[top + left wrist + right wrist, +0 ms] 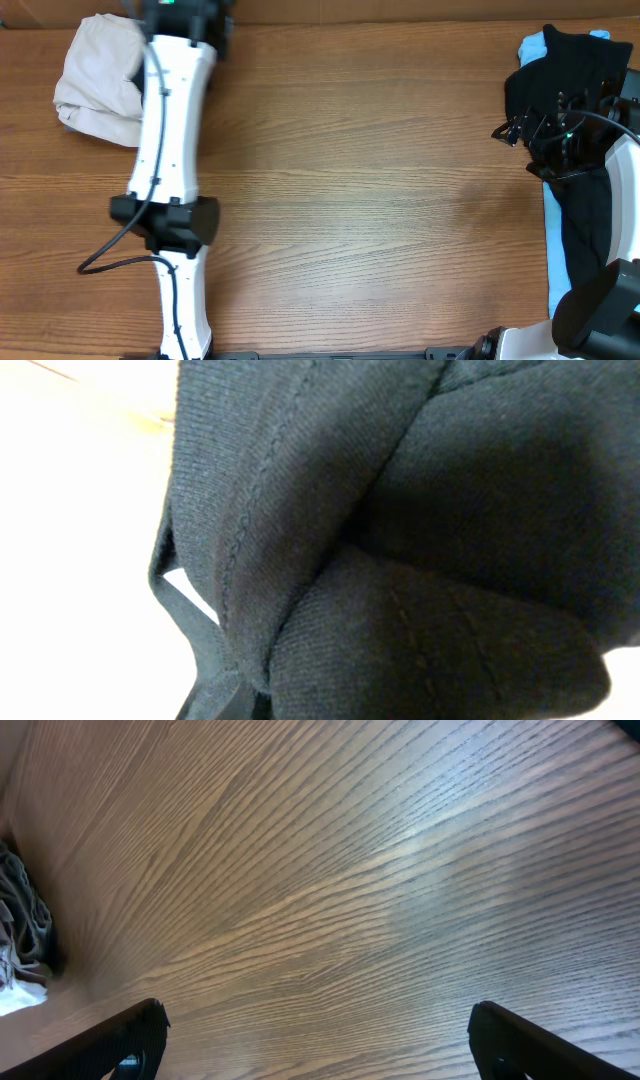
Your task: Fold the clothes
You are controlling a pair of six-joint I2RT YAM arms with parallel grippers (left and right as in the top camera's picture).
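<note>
Beige trousers (100,85) lie crumpled in the far left corner of the wooden desk (370,200). Just beside them a white arm (170,120) reaches up the left side of the overhead view. It carries the left tool (318,1010), whose two dark fingers (140,1030) are nearly shut. A crumpled pale cloth (20,930) shows at the left edge of the right wrist view. The middle of the desk is open wood grain. Towards the right edge a plain black T-shirt (575,60) lies heaped, with a light-blue garment (531,46) showing from under it at the top and along its left side. The right tool (525,125) sits at this heap with its fingers spread wide over bare wood, gripping nothing. The left wrist view is filled with black fabric folds and a stitched seam (250,500); whether a fold is caught between the fingers cannot be told.
</note>
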